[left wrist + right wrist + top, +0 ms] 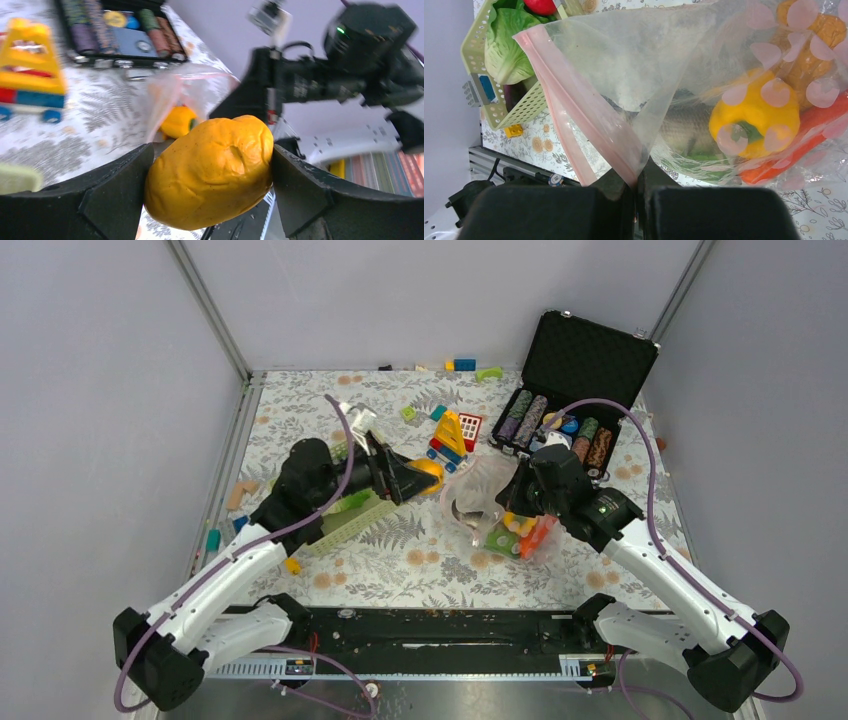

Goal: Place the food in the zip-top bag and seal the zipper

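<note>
My left gripper [425,478] is shut on a yellow-orange lumpy piece of food [212,170] and holds it above the table, just left of the zip-top bag [488,492]. The clear bag's mouth faces it. My right gripper [636,182] is shut on the bag's mouth edge, pinching the pink-red zipper [574,105] and holding the mouth up. Inside the bag lie a yellow pepper [754,115], an orange carrot [806,142], and grey and green pieces. A lettuce [511,45] and a red round one [540,6] sit in the basket.
The pale green slatted basket [350,515] lies under my left arm. A toy block house [452,435] stands behind the bag. An open black case of poker chips [585,360] is at the back right. Loose blocks [465,365] lie along the back edge.
</note>
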